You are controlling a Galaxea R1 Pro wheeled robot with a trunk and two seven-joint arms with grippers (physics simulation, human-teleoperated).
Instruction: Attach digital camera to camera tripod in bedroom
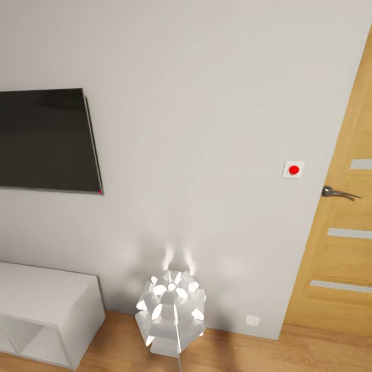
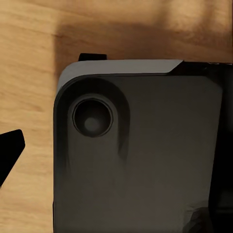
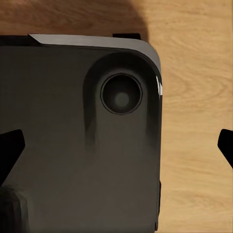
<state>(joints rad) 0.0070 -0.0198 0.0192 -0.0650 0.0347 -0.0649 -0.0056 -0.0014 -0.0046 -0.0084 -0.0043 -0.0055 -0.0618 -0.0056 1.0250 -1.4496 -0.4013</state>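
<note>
White wall (image 1: 196,103) faces the head view, carrying a dark wall-mounted television (image 1: 46,139) and a switch with a red button (image 1: 293,169) beside a wooden door (image 1: 343,248). A faceted white lamp (image 1: 170,310) glows by a white cubby shelf (image 1: 46,305). Both wrist views look down at the robot's dark base (image 2: 145,160) over wood floor (image 3: 194,121); both arms' jaws stand open, holding nothing.

The right gripper (image 3: 116,148) hangs with its black fingertips (image 3: 10,148) spread wide above the robot's dark grey rounded base panel (image 3: 73,145). One black fingertip (image 2: 9,153) of the left gripper shows beside the base corner.
</note>
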